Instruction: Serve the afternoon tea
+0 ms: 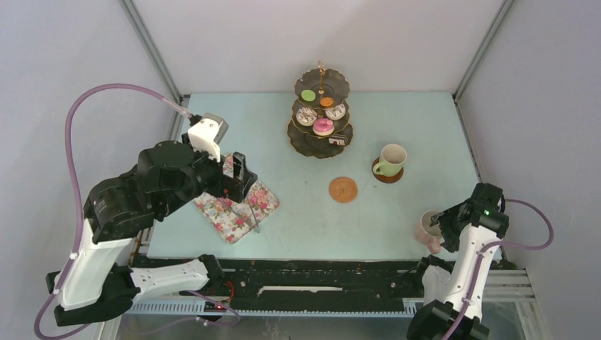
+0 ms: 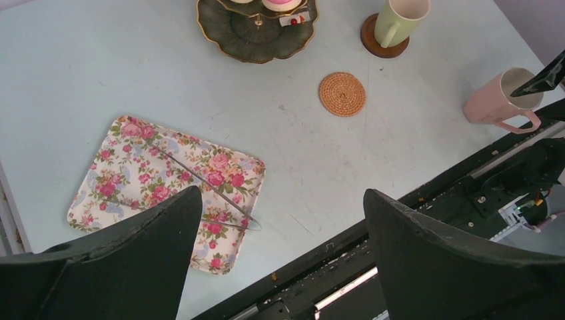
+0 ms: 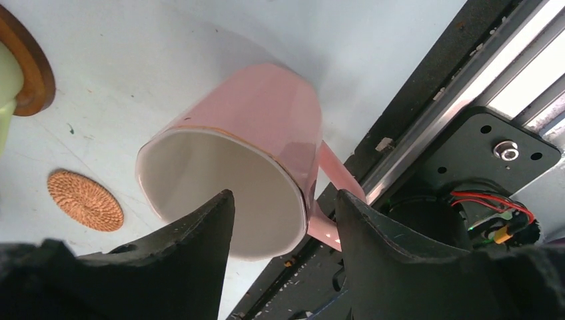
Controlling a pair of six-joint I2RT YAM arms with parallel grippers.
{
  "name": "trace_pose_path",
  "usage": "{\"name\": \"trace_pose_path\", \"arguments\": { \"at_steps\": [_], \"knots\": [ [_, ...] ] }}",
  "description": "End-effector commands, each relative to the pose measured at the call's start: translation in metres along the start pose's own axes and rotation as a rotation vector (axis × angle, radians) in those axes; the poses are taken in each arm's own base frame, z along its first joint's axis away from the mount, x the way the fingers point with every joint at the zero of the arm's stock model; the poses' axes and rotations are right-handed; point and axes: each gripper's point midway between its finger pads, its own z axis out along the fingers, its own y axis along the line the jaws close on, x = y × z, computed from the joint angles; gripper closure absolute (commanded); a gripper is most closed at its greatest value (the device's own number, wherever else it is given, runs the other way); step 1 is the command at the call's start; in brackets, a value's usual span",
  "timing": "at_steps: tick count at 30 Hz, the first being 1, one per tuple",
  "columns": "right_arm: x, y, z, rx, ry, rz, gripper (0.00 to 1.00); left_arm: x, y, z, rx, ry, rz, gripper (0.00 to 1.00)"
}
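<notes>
The left gripper (image 2: 281,200) hangs wide open and empty above the floral cloth (image 1: 237,209) and tongs (image 2: 200,177). Mid-table the tiered stand (image 1: 305,142) holds the cakes, with a bare woven coaster (image 1: 343,189) in front. The light green cup (image 1: 391,159) sits on its own coaster (image 1: 379,175). At the near right edge, the right gripper (image 3: 283,197) stands half open astride the pink cup (image 3: 253,113) rim, not clamped. The step looks like picking it up: pinch the wall firmly

cake stand (image 2: 226,28) cut by top edge; pink cup (image 1: 425,227) half behind right arm (image 1: 473,246)
</notes>
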Motion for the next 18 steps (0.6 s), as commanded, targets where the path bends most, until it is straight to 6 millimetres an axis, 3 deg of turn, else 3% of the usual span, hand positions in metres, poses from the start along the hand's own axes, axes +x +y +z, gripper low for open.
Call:
{"name": "trace_pose_path", "arguments": {
  "at_steps": [1, 7, 18],
  "knots": [
    [-0.005, -0.001, 0.008, 0.047, -0.002, 0.016, 0.4, -0.003, -0.002, 0.002, 0.004, -0.018, -0.001, 0.02],
    [-0.013, -0.001, 0.023, 0.103, -0.022, 0.034, 0.46, -0.003, -0.003, 0.003, 0.01, -0.017, -0.001, 0.02],
    [-0.002, 0.016, 0.024, 0.067, -0.013, -0.025, 1.0, -0.015, 0.016, -0.013, -0.061, -0.079, 0.031, 0.02]
  ]
}}
